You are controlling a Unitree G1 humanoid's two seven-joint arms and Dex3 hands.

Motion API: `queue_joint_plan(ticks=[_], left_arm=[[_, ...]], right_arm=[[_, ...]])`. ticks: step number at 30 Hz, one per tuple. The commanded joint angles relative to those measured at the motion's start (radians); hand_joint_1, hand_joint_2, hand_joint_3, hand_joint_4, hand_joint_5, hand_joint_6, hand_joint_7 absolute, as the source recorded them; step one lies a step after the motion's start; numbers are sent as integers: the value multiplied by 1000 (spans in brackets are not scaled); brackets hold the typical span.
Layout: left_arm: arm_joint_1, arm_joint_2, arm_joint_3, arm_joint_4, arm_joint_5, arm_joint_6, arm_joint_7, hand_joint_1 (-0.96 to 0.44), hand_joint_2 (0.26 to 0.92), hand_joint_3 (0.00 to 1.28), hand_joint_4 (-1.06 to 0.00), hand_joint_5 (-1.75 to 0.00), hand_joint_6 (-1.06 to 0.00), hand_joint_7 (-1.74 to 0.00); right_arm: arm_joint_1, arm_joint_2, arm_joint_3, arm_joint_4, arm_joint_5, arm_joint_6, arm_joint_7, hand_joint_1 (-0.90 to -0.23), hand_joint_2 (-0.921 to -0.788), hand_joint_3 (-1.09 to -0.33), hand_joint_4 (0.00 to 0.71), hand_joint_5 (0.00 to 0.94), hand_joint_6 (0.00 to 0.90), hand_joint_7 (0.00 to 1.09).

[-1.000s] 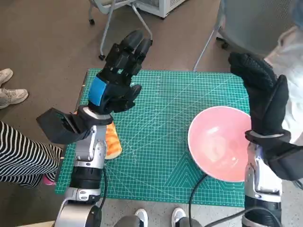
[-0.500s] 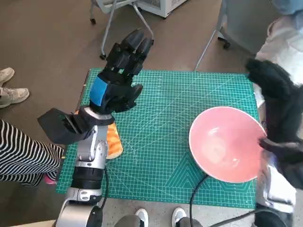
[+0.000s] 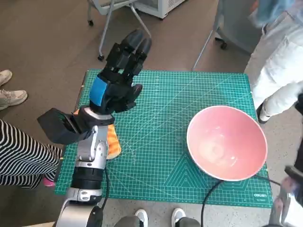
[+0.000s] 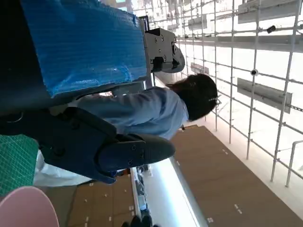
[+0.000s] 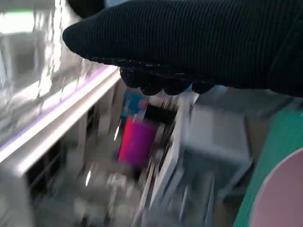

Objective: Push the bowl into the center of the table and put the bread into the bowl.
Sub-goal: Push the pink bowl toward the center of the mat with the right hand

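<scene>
The pink bowl (image 3: 227, 142) stands empty on the right part of the green cutting mat (image 3: 165, 118); its rim also shows in the left wrist view (image 4: 26, 208) and the right wrist view (image 5: 284, 198). The orange-brown bread (image 3: 113, 142) lies near the mat's left edge, half hidden under my left forearm. My left hand (image 3: 118, 80) hovers raised over the mat's left side, fingers stretched out and holding nothing. My right hand (image 5: 189, 42) is off to the right of the bowl, apart from it and holding nothing; only a dark sliver of it (image 3: 299, 101) shows in the head view.
A person in white (image 3: 279, 61) stands by the table's far right corner. A striped leg (image 3: 23, 156) and shoes (image 3: 9, 94) are on the left. A black cable (image 3: 210, 196) crosses the mat's front edge. Chair legs (image 3: 106, 28) stand beyond the table.
My right hand has pulled away from the bowl's right side and gone almost out of the head view. The bowl and my left hand have stayed about where they were.
</scene>
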Motion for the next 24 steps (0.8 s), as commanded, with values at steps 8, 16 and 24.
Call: queue_joint_plan(ticks=[8,16,24], left_arm=[[-12,4,6,9,-12,5,-15,-587,921,461,-86,-13,1,-414],[-17,10,4,6,-4,6,-15,-586,921,462,-94,-19,1,-441],[-14,23,5,-4,-1,11,-17,-586,921,465,-92,-19,1,-443]], right_arm=[[24,45,-12,267,-32,-127,-62,-665,-921,-782,144,2,8,564],[-32,55,13,476,-34,-190,-61,-638,-921,-826,143,1,24,541],[-135,76,51,690,-25,-228,-39,-650,-921,-838,148,2,45,526]])
